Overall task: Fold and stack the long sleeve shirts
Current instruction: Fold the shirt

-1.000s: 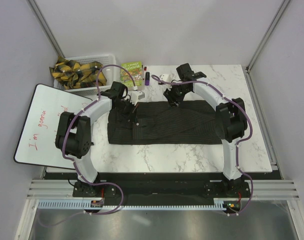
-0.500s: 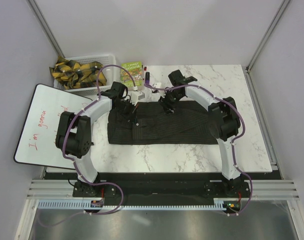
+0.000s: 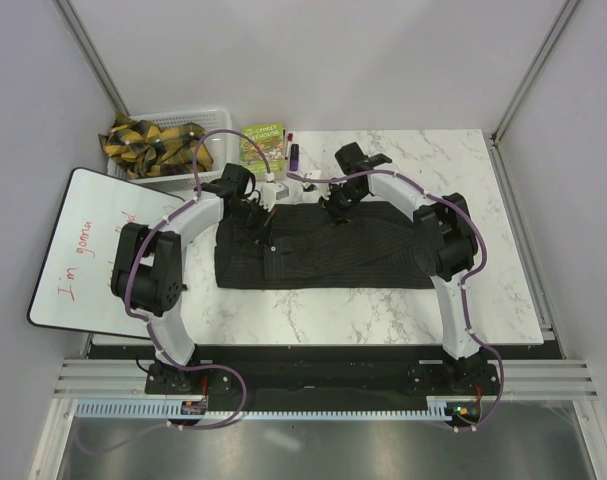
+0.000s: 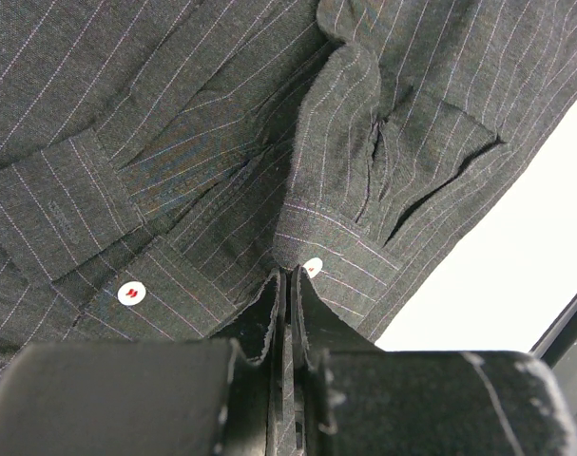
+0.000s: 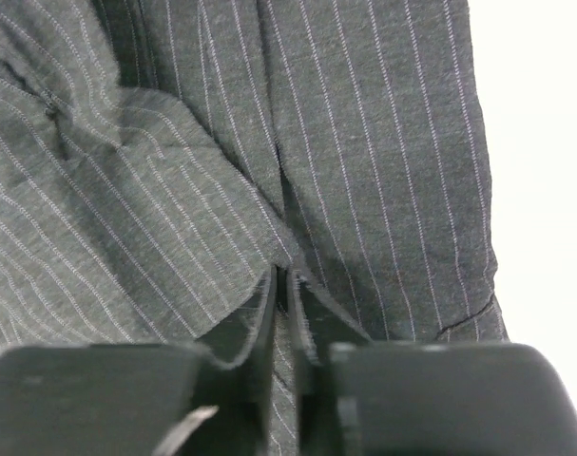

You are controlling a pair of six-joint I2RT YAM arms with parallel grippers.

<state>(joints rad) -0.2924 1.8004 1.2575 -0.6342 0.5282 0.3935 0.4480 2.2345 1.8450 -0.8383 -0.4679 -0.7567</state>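
A dark pinstriped long sleeve shirt lies as a wide folded band across the marble table. In from its edges the left gripper and right gripper each pinch cloth — jaws pressed together on it — probably to lift it for another fold.

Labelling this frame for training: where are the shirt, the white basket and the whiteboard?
shirt [image 3: 323, 262], top view, middle of the folded cloth
white basket [image 3: 183, 113], top view, far rim
whiteboard [image 3: 108, 200], top view, bare upper face
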